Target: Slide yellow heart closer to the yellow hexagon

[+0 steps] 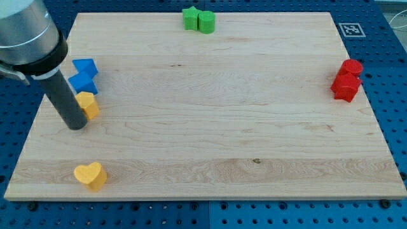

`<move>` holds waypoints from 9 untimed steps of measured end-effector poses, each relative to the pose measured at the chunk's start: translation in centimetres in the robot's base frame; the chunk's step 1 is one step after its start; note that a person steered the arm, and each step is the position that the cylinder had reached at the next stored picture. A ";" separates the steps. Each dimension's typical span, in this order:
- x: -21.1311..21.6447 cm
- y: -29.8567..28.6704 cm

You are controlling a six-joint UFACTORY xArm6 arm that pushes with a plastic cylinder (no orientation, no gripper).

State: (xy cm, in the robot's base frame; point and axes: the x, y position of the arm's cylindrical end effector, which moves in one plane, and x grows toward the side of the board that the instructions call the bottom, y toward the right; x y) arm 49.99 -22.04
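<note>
The yellow heart [89, 175] lies near the view's bottom left corner of the wooden board [210, 127]. The yellow hexagon [88, 104] sits higher up at the view's left, just below two blue blocks. My tip [76, 124] rests on the board just left of and slightly below the yellow hexagon, touching or nearly touching it. The rod hides part of the hexagon's left side. The heart is well below the tip, apart from it.
Two blue blocks [83, 74] touch each other above the yellow hexagon. Two green blocks [199, 20] sit together at the view's top edge. Two red blocks [347, 79] sit together at the view's right. The arm's grey body [28, 32] fills the top left corner.
</note>
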 end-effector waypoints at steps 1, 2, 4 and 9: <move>-0.5 0.0; -1.2 -0.1; -1.1 0.0; 11.9 10.4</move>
State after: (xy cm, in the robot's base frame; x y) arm 61.90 -11.67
